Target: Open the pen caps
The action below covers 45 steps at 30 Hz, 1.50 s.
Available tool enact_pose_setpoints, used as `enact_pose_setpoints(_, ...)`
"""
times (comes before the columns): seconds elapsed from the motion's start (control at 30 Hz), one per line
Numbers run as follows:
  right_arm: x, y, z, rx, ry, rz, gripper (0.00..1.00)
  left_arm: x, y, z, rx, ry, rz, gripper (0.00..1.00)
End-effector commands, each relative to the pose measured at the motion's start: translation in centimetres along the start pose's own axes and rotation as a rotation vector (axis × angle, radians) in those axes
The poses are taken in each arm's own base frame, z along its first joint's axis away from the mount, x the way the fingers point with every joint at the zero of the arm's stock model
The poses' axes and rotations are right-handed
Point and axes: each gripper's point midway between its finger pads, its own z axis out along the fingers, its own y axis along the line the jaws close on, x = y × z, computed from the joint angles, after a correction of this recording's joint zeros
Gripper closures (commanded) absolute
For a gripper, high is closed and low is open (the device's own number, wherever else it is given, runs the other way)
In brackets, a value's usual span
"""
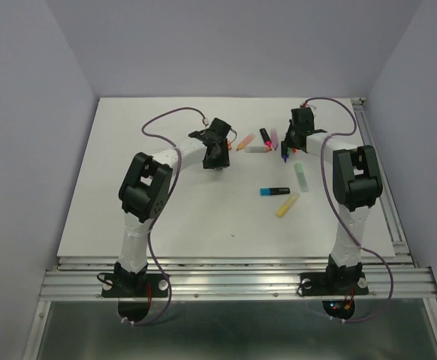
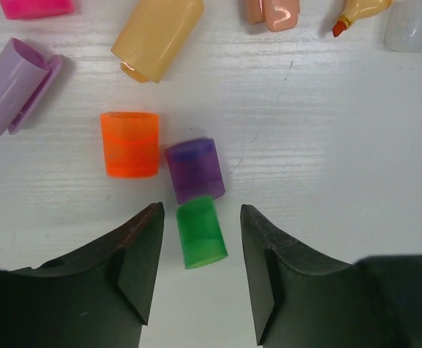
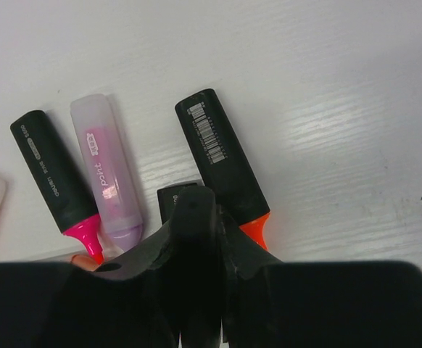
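Note:
My left gripper (image 2: 200,272) is open and low over the table, with a green cap (image 2: 201,232) lying loose between its fingers. A purple cap (image 2: 194,170) touches the green one, and an orange cap (image 2: 130,143) lies to its left. Further off are a peach-yellow cap (image 2: 158,38), a lilac cap (image 2: 17,87) and a pink cap (image 2: 35,7). My right gripper (image 3: 211,210) is shut, with a black pen barrel (image 3: 169,201) at its tips. Beside it lie uncapped pens: a black one with a pink tip (image 3: 55,174), a lilac one (image 3: 106,163) and a black one with an orange tip (image 3: 222,159).
In the top view a capped black pen with a blue cap (image 1: 275,191), a yellow pen (image 1: 287,205) and a mint pen (image 1: 301,178) lie in front of the right gripper (image 1: 290,142). A peach pen (image 1: 245,142) lies by the left gripper (image 1: 217,150).

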Motion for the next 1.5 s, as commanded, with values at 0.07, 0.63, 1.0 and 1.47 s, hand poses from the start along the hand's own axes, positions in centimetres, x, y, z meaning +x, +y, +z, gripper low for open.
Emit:
enact_pose_setpoints(0.07, -3.0, 0.5, -1.8, -0.018, -0.061, 0.027, 0.65, -1.6, -2.5, -2.9, 0.069, -0.05, 0.032, 0.39)
enact_pose_setpoints(0.63, -3.4, 2.2, -7.1, -0.169, -0.043, 0.037, 0.16, -1.5, -5.5, -8.5, 0.221, -0.151, 0.166, 0.01)
enact_pose_setpoints(1.0, 2.2, 0.8, -15.4, -0.304, -0.011, 0.177, 0.0, 3.6, -12.5, -11.6, 0.607, -0.209, 0.584, 0.01)
enact_pose_setpoints(1.47, 3.7, -2.0, -24.3, -0.348, -0.092, 0.295, 0.0, 7.1, -17.8, -7.4, 0.702, -0.135, 0.834, 0.01)
